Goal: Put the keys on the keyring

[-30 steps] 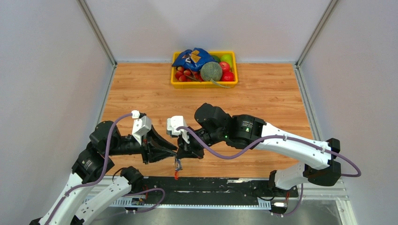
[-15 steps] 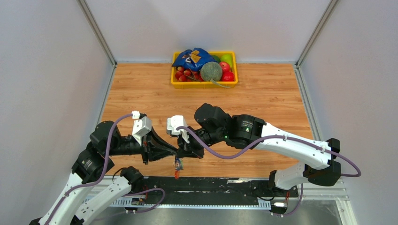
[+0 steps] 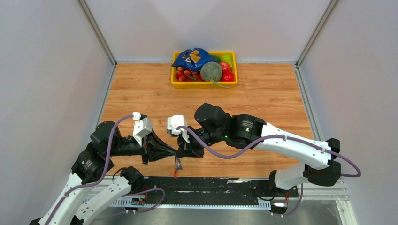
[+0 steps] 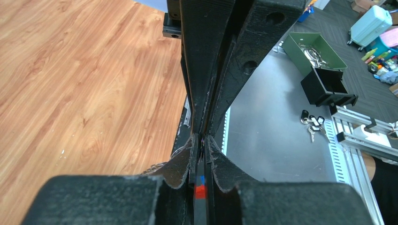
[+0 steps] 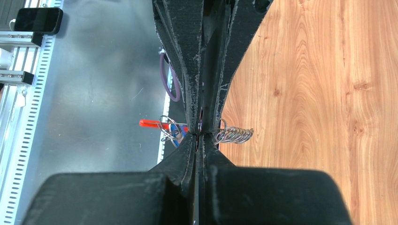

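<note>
The keyring is a small bunch hanging just past the table's near edge, between my two gripper tips. My left gripper and right gripper meet tip to tip, both shut on thin metal of the bunch. In the right wrist view, my right gripper pinches a wire ring. The red clip and one blue-headed key hang to its left, and a coil of silver rings to its right. In the left wrist view, my left gripper is shut, with red and blue showing through the gap. The second key is hidden.
A yellow tray with fruit and a blue bag stands at the table's far edge. A black rail runs along the near edge. Off the table lie a green bin, a black box and spare keys.
The left wrist has stayed still and the hanging bunch sits where it was. The left gripper has closed and the right one stays shut, tip to tip.
</note>
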### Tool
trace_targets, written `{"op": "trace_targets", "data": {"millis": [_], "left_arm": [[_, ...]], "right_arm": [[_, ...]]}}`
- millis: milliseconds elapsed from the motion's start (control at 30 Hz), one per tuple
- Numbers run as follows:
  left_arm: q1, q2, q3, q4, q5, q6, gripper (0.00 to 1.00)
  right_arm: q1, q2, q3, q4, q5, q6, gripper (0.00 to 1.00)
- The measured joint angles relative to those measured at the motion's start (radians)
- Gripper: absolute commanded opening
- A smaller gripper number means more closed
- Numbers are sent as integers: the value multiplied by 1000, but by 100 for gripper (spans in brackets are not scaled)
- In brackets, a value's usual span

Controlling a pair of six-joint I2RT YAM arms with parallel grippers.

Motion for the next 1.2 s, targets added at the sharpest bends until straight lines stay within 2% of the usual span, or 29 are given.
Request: {"op": "trace_targets", "data": {"millis": [133,367,400,533,767,967,1200], "left_arm": [[0,-5,0,2,0,4,1],[0,-6,0,7,2,8,0],[0,-6,0,10,2,7,0],[0,-16,-11,42,2,-2,0],[0,-43,-40,195,-3,-59,0],[0,-60,-49,348,0,-117,0],[0,-60,-71,486,3,-167,0]], "right_arm": [[-4,1,0,1,0,0,0],[-5,2,0,3,0,1,0],[-5,2,0,3,0,1,3],[-6,-5,0,9,2,7,28],[-5,-78,-21,46,21,9,39],[-5,-200,-83,115,59,11,42],[-5,-265,-116,217,99,14,35]]}}
